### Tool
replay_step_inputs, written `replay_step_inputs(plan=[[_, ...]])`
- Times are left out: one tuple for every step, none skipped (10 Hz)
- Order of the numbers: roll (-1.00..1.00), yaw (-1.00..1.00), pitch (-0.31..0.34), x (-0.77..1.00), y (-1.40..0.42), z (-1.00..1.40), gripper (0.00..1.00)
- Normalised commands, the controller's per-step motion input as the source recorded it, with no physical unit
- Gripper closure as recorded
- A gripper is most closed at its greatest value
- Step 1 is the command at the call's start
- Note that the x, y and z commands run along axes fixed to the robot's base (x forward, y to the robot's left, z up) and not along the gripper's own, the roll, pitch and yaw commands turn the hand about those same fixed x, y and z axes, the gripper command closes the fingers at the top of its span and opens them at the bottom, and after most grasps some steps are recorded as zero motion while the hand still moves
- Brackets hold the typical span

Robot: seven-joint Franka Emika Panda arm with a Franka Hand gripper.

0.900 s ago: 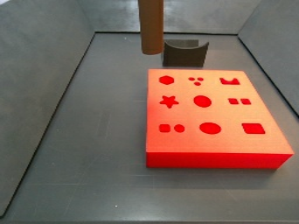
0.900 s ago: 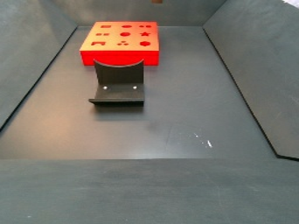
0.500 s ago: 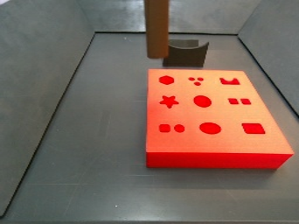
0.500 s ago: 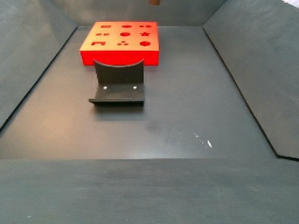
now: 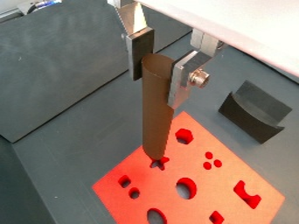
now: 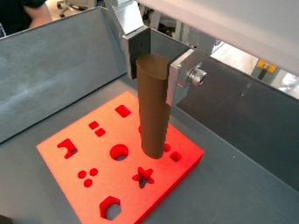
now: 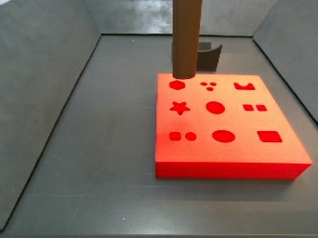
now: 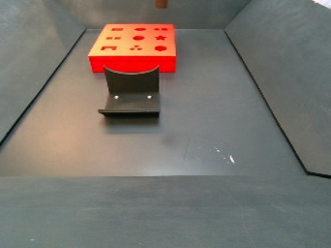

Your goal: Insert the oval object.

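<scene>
The gripper shows only in the wrist views; both side views cut it off above their top edge, so from the side all that appears is the oval object hanging down from out of frame. In a side view only its very tip pokes into the picture, too small to make much of.

In both wrist views the two silver fingers are clamped on the upper end of the brown rod, one plate on each side, holding it upright over the red block. Its lower end sits above the near-back part of the block, close to the star cutout (whether it touches the surface or hangs just clear I cannot tell, since the rod hides its own foot).

The fixture stands on the floor just beside the block; in a side view the rod covers part of it.

No lettering or labels are readable anywhere.
</scene>
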Motion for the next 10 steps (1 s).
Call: replay_step_inputs(plan=[[0.35, 0.0, 0.22, 0.69, -0.38, 0.0, 1.0], [0.41, 0.0, 0.231, 0.7, -0.36, 0.0, 1.0], [0.44, 0.0, 0.233, 0.7, -0.31, 0.0, 1.0], [0.5, 0.0, 0.266, 0.62, -0.22, 0.0, 1.0], [0.48, 0.0, 0.257, 0.66, -0.25, 0.0, 1.0], [0.07, 0.0, 0.169, 0.97, -0.24, -0.09, 1.0], [-0.01, 0.0, 0.04, 0.94, -0.15, -0.2, 1.0], [-0.06, 0.0, 0.0, 0.96, -0.17, -0.25, 1.0], [-0.08, 0.0, 0.0, 1.0, -0.16, -0.24, 1.0], [-0.04, 0.0, 0.0, 1.0, -0.23, -0.16, 1.0]])
